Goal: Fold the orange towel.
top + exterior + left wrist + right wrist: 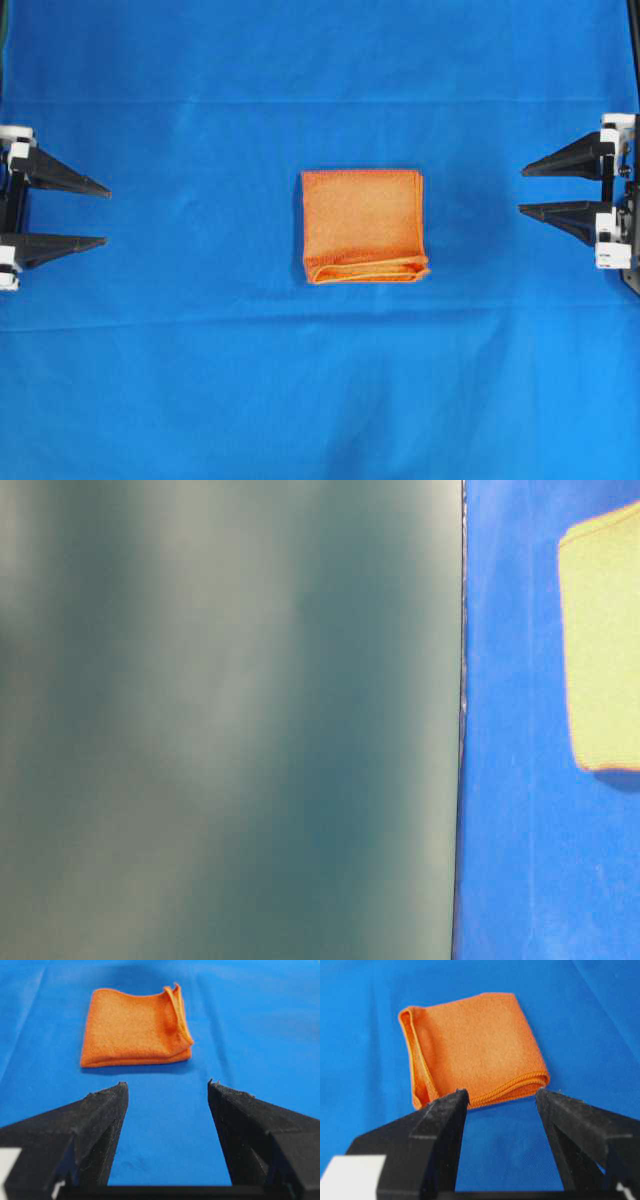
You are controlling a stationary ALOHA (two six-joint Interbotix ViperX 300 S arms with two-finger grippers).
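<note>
Blue cloth [200, 380] spreads wide around the folded orange towel [362, 226], hems stacked nearside; left gripper [105, 214] and right gripper [522, 190] gape empty, well apart.

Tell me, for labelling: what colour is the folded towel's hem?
Orange, like the towel; clearest in the right wrist view.

Spread wall to wall with a blue cloth [320, 400] — faint crease lines across it, evenly lit. Beside it at table level, a blurred grey-green panel [230, 720].
</note>
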